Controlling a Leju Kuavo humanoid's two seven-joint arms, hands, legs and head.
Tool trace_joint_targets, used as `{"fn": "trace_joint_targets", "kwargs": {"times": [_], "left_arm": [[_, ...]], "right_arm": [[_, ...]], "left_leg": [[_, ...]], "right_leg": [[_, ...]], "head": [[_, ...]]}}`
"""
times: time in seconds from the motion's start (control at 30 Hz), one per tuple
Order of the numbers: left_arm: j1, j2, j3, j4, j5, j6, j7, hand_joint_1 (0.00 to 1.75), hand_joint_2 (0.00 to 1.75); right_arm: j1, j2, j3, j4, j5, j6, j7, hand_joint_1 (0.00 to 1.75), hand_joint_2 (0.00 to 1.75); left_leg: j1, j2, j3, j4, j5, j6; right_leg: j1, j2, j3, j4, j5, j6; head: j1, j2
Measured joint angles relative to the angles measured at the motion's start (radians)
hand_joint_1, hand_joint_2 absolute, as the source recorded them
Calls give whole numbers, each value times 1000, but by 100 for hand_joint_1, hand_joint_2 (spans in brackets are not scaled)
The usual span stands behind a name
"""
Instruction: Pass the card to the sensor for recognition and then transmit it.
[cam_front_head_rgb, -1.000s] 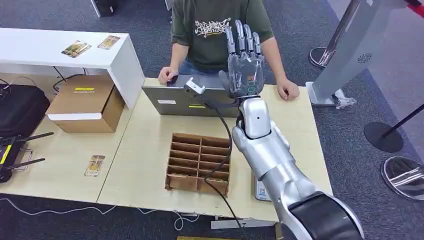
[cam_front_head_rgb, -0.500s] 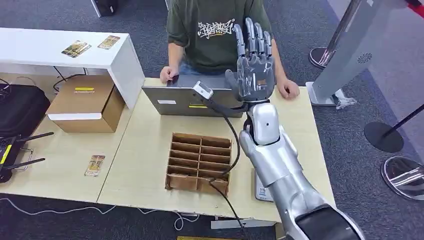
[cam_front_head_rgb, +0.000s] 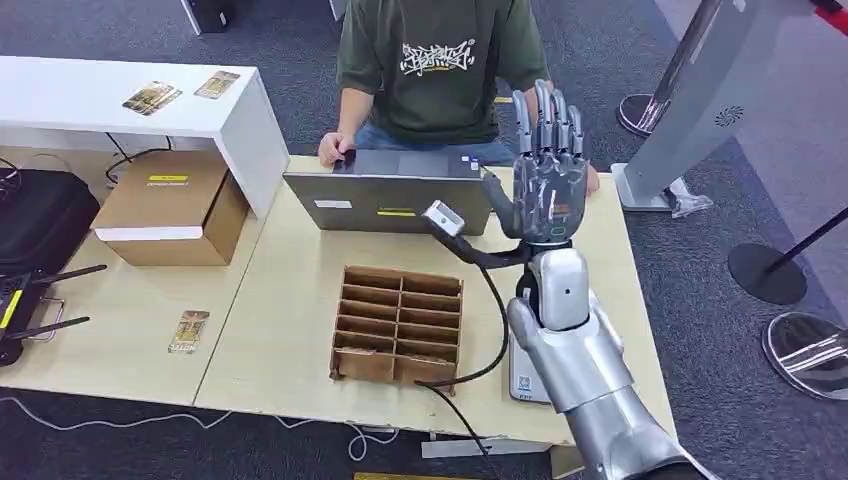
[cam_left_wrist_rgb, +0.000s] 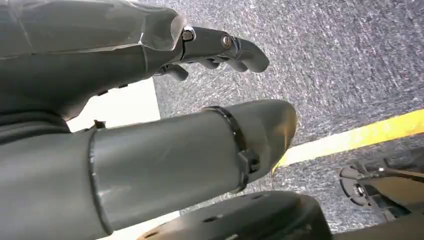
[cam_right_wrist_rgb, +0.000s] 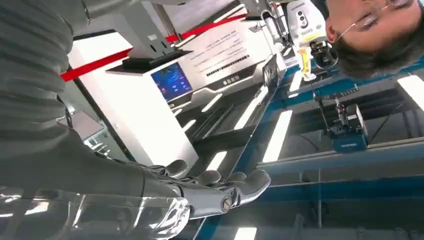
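- The right hand (cam_front_head_rgb: 545, 165) is raised above the desk's (cam_front_head_rgb: 290, 330) far right corner, fingers straight and apart, holding nothing.
- The left hand (cam_left_wrist_rgb: 150, 100) hangs over grey carpet, fingers loosely extended, empty.
- A card (cam_front_head_rgb: 189, 331) lies flat on the desk's left part, well apart from the right hand.
- Two more cards (cam_front_head_rgb: 180, 92) rest on the white shelf (cam_front_head_rgb: 120, 110).
- A divided cardboard tray (cam_front_head_rgb: 398, 325) sits mid-desk; a laptop (cam_front_head_rgb: 390, 195) stands behind it, with a person (cam_front_head_rgb: 435, 65) seated beyond.
- A cardboard box (cam_front_head_rgb: 172, 205) is at the left.
- A sensor (cam_front_head_rgb: 522, 380) lies beside the tray, partly hidden by the right arm.
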Motion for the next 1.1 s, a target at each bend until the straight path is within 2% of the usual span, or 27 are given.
{"fn": "trace_joint_targets", "kwargs": {"times": [0.53,0.83,1.1], "left_arm": [[8,6,2,0,-1,1,-2,0,0],[8,6,2,0,2,1,-2,0,0],[19,10,16,0,13,10,-10,0,0]], "right_arm": [[130,-72,-13,-156,-34,-7,-5,0,175],[138,-76,-19,-165,-37,-8,-11,0,175],[239,-93,-63,-264,-83,-8,-66,0,175]], "left_leg": [[0,0,0,0,0,0],[0,0,0,0,0,0],[0,0,0,0,0,0]], "right_leg": [[0,0,0,0,0,0],[0,0,0,0,0,0],[0,0,0,0,0,0]], "head": [[0,0],[0,0],[0,0]]}}
